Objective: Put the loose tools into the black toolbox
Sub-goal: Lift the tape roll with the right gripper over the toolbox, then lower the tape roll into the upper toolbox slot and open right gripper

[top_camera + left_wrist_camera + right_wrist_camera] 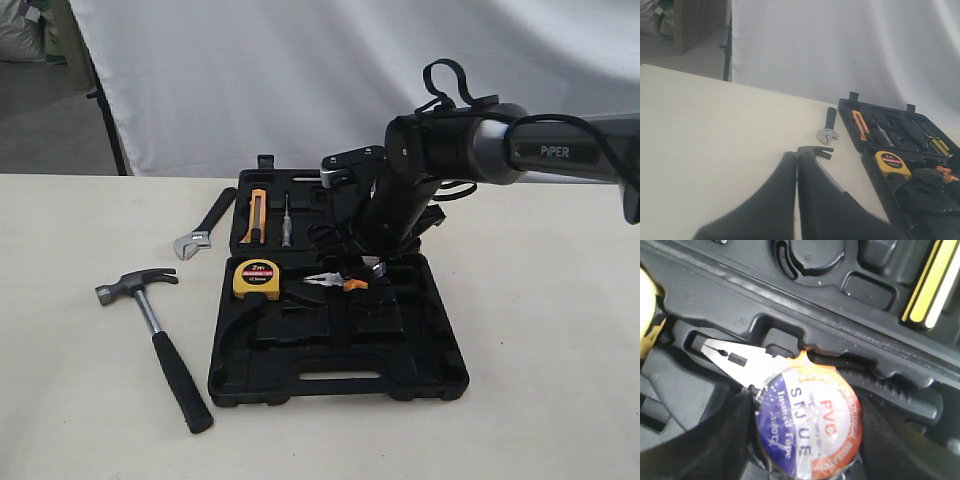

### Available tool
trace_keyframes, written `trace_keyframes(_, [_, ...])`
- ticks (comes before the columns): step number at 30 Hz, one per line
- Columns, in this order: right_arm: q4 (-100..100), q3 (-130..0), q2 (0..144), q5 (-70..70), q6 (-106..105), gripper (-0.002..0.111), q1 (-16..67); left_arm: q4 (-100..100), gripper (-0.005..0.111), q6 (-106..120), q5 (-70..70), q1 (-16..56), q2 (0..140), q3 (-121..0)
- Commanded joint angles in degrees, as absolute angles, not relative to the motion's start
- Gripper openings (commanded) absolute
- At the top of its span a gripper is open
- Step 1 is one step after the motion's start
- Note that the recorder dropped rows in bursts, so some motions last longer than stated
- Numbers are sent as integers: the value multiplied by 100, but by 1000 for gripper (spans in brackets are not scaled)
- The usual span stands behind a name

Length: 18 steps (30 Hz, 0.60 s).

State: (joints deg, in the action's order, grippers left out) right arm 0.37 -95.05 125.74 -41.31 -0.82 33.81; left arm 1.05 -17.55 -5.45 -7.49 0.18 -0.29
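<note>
The black toolbox (330, 385) lies open on the table. My right gripper (807, 426) is shut on the small tape roll (807, 417), whose round label reads PVC. It holds the roll low over the box's near half, just above the pliers' recess. The arm partly hides the roll in the exterior view. The claw hammer (170, 365) lies on the table left of the box, and the adjustable wrench (205, 225) lies behind it. My left gripper (796, 155) is shut and empty, with the hammer's head (815, 150) showing just beyond its tips.
A yellow tape measure (257, 277) and orange-handled pliers (340, 282) sit in the near half of the box. An orange knife (256, 215) and a screwdriver (286, 220) lie in the far half. A white backdrop hangs behind the table.
</note>
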Motion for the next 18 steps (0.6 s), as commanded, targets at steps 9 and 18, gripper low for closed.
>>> trace_keyframes(9, [0,-9485,12496,-4095,-68,0,3348,130,1,-1782,-503,-894,0,-44])
trace_keyframes(18, [0,-9485,12519,-3866,-68,0,3348,130,1,-1782,-503,-894,0,-44])
